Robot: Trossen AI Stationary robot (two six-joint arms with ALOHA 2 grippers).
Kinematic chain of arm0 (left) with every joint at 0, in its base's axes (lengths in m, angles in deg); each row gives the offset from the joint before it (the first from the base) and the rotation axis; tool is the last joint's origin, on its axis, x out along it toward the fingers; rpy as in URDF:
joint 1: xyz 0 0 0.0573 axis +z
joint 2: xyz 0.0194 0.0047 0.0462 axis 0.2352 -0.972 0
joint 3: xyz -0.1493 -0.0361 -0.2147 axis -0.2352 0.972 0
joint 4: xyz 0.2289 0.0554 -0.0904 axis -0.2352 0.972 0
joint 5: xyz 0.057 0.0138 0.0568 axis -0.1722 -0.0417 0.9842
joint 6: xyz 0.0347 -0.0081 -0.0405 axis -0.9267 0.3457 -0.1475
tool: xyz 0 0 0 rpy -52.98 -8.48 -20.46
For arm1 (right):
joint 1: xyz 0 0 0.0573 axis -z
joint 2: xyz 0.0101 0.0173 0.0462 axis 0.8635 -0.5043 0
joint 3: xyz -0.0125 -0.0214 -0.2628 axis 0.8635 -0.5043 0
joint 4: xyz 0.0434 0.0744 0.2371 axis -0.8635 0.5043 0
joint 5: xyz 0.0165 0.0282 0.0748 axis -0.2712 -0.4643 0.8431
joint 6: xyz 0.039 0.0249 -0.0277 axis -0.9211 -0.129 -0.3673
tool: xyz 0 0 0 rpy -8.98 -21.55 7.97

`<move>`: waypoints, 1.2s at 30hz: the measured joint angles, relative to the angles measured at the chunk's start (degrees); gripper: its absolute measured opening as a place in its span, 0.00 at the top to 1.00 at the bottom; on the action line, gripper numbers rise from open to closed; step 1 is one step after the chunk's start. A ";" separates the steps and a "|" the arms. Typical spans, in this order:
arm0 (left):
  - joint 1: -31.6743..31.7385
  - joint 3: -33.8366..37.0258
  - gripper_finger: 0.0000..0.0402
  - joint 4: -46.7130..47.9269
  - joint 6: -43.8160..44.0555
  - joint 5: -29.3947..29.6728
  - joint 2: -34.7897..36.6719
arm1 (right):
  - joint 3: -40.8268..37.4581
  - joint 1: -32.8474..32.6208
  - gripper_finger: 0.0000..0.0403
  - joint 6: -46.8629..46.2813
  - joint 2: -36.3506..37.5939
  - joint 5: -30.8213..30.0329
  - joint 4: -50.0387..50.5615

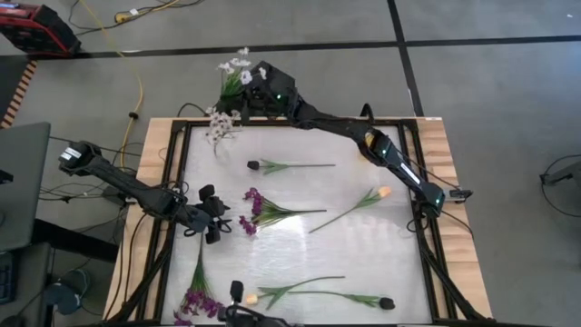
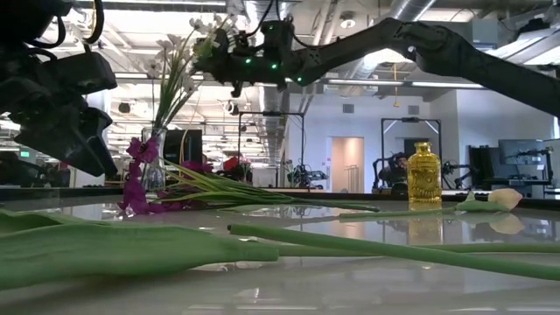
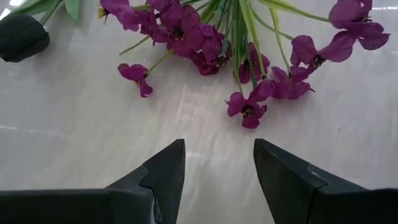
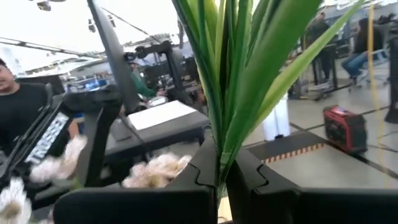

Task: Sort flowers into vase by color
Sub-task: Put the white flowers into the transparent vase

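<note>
My right gripper [image 1: 252, 89] reaches beyond the table's far left corner, shut on a white-blossomed sprig [image 1: 234, 71]. Just below it, more white blossoms [image 1: 219, 123] stand at that corner, in a glass vase [image 2: 156, 162]. My left gripper [image 1: 216, 220] hovers open at the table's left. Its fingers [image 3: 168, 174] stand short of a purple sprig [image 1: 263, 211] lying flat on the table and touch nothing. A dark-budded flower [image 1: 272, 165], a peach tulip [image 1: 363, 202], another tulip [image 1: 272, 295] and another dark bud [image 1: 385, 302] also lie flat. My right gripper pinches the white sprig's green leaves and stem [image 4: 219, 163] between its two fingers, which come about level from the table's right and lie across the stem. The sprig stands roughly upright, leaves and blossoms [image 2: 203, 24] above the fingers. Its lower end is hidden.
A purple bunch [image 1: 195, 300] sits at the table's near left corner. The table has a wooden rim [image 1: 445, 145] and cables [image 1: 136, 91] run along the floor at the left. In the low view a yellow bottle [image 2: 423, 175] stands on the table. A person [image 4: 18, 99] is in the room.
</note>
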 joint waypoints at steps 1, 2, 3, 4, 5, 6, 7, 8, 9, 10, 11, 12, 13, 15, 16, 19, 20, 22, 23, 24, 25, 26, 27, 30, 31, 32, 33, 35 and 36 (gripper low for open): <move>0.00 0.00 0.55 0.01 0.13 0.02 0.00 | 0.00 0.55 0.91 0.20 0.77 -0.04 1.51; 0.00 0.00 0.55 0.00 0.21 0.00 0.00 | 0.00 1.05 0.91 0.95 1.54 -0.06 2.97; 0.00 0.00 0.55 0.02 0.22 0.00 -0.01 | 0.00 1.61 0.91 1.83 2.33 -0.08 4.48; 0.00 0.00 0.55 0.02 0.23 -0.01 0.00 | 0.00 2.13 0.91 2.50 3.04 -0.15 6.17; 0.00 0.00 0.55 0.02 0.24 0.00 0.00 | 0.00 2.68 0.91 2.64 3.61 -0.21 7.68; 0.00 0.00 0.55 0.02 0.22 0.00 0.00 | 0.00 3.15 0.91 2.70 4.06 -0.21 8.92; 0.00 0.00 0.55 0.02 0.15 0.00 0.00 | 0.00 3.58 0.91 2.71 4.34 -0.21 10.08; 0.00 0.00 0.55 0.02 -0.08 0.00 0.00 | 0.00 3.79 0.91 2.79 4.52 -0.21 10.97; 0.00 0.00 0.55 0.02 -0.22 0.00 0.00 | 0.00 3.85 0.91 2.96 4.54 -0.21 11.91; 0.00 0.00 0.55 0.02 -0.32 0.00 0.00 | 0.00 3.84 0.91 3.14 4.54 -0.20 12.58; 0.00 0.00 0.55 0.02 -0.38 0.00 0.00 | 0.00 3.70 0.91 3.55 4.54 -0.21 13.13; 0.00 0.00 0.55 0.02 -0.39 0.00 0.00 | 0.00 3.37 0.91 4.01 4.33 -0.23 13.51; 0.00 0.00 0.55 0.02 -0.42 0.00 0.00 | 0.00 3.09 0.91 4.04 4.02 -0.34 13.36; 0.00 0.00 0.55 0.00 -0.39 0.00 0.00 | 0.00 2.62 0.91 4.03 3.40 -0.57 13.24; 0.00 0.00 0.55 0.00 -0.37 0.00 -0.02 | -0.07 2.34 0.91 4.03 3.27 -0.77 13.85; 0.00 0.00 0.55 0.02 -0.37 -0.02 -0.02 | -0.13 1.39 0.91 5.49 3.21 -2.22 14.53; 0.00 0.00 0.55 0.02 -0.36 -0.02 0.00 | -0.11 1.00 0.91 5.98 3.21 -2.25 14.16; 0.00 0.00 0.55 -0.03 -0.35 -0.02 0.00 | -0.09 0.08 0.91 6.18 3.23 -2.25 13.01; 0.00 0.00 0.55 -0.38 -0.35 -0.02 -0.02 | -0.09 -0.31 0.91 6.56 3.23 -2.18 12.75; 0.00 0.02 0.55 -1.41 -0.57 -0.04 -0.02 | -0.09 -0.65 0.91 7.41 3.27 -2.13 12.81; 0.00 0.02 0.55 -3.04 -1.37 -0.17 0.00 | -0.09 -0.89 0.91 8.49 3.42 -1.89 12.94; 0.00 0.02 0.55 -5.14 -2.62 -0.39 0.00 | -0.09 -0.86 0.91 9.50 3.66 -1.98 13.06; 0.00 0.02 0.55 -7.11 -3.98 -0.74 0.00 | -0.11 -0.62 0.91 10.37 4.19 -2.09 13.20; 0.00 -1.61 0.55 -9.80 -8.59 -2.10 0.00 | -0.11 0.59 0.91 12.19 6.71 -2.48 13.28; 0.00 -3.02 0.55 -9.63 -10.07 -2.04 0.02 | -0.11 1.03 0.91 12.66 7.88 -2.53 13.66; 0.00 -4.75 0.55 -8.78 -11.72 -1.89 0.30 | -0.10 1.43 0.91 13.08 9.13 -2.71 14.39; 0.00 -6.76 0.55 -7.09 -13.35 -1.54 0.82 | -0.08 1.78 0.91 13.26 10.34 -2.80 15.18; -0.02 -11.52 0.55 -3.03 -15.99 0.55 2.16 | -0.04 2.32 0.91 13.39 12.63 -2.61 16.36; -0.02 -14.15 0.55 -0.89 -17.19 2.17 3.12 | -0.04 2.42 0.91 13.90 13.86 -2.26 17.44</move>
